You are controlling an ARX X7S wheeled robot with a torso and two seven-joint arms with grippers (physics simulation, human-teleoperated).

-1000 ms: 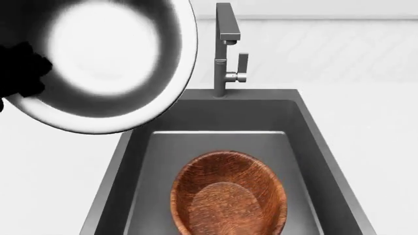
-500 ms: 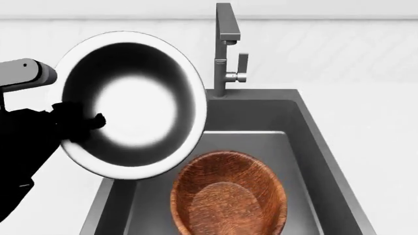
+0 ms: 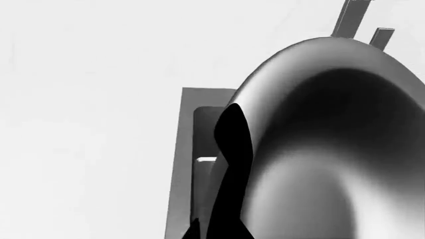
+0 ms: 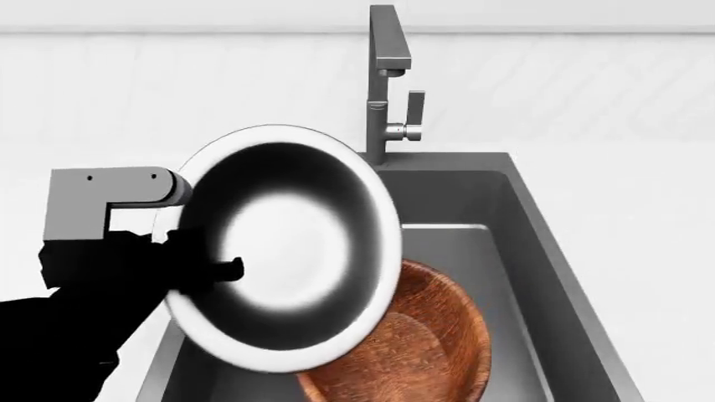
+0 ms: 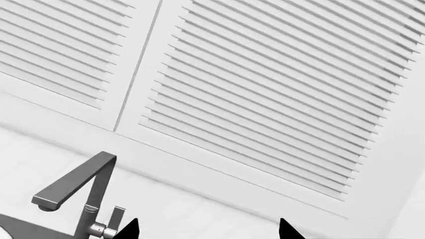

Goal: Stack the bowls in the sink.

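The steel bowl [image 4: 285,247] is held by its left rim in the jaws of the left gripper [image 4: 207,270], which are closed on that rim, with one dark finger [image 3: 232,144] over the edge inside the bowl. The bowl is tilted steeply, its polished inside facing the head camera, and it hangs above the left part of the sink [image 4: 525,218]. It covers part of the wooden bowl [image 4: 436,335], which lies on the sink floor. The faucet [image 4: 386,84] stands behind, apart from the bowl. The white counter [image 4: 625,193] surrounds the basin. The steel bowl is round and shiny, the wooden one reddish-brown with grain. Of the right gripper [image 5: 206,230] only two dark tips show, standing apart, before a louvered panel [image 5: 265,89]
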